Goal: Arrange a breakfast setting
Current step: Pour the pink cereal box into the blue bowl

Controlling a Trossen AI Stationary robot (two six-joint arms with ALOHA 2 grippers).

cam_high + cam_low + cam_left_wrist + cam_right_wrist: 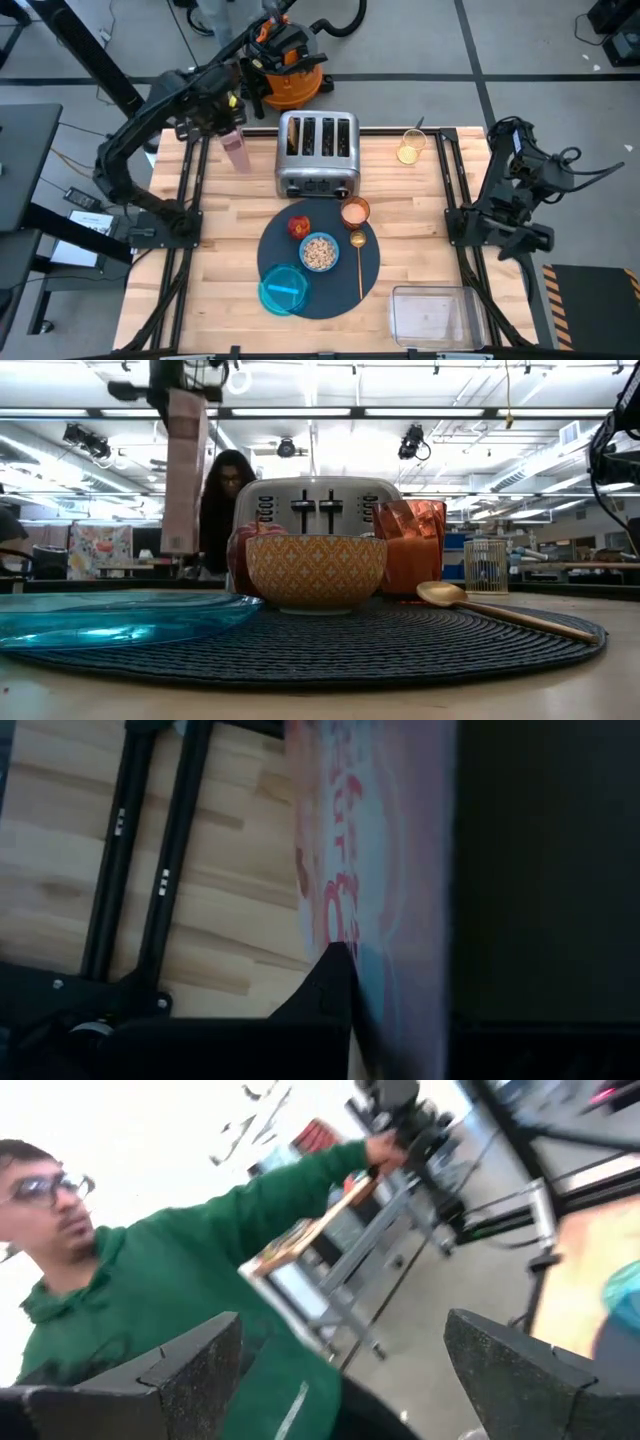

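On the round dark mat (372, 272) sit a teal plate (284, 290), a patterned bowl (319, 251) of cereal, a red apple (299, 227), a copper cup (355, 211) and a gold spoon (357, 262). The steel toaster (318, 152) stands behind the mat. My left gripper (218, 112) is over the table's far left, shut on the pink-and-white cereal box (236, 150), which hangs in the air (185, 470). My right gripper (340, 1370) is open with nothing between its fingers, held level at the right edge, facing away from the table. My left gripper holds the cereal box by its upper end (186, 398), coming from above and pointing steeply down. One finger (325, 990) lies against the box's printed face (365, 910); the other is hidden behind the box. The box hangs upright below the fingers, clear of the table.
A small glass (410, 147) stands at the far right of the table and a clear tub (432, 312) at the near right corner. Black frame rails (190, 190) run along both sides. A person in a green hoodie (200, 1260) stands beyond the near edge; another person (225, 500) is behind the toaster.
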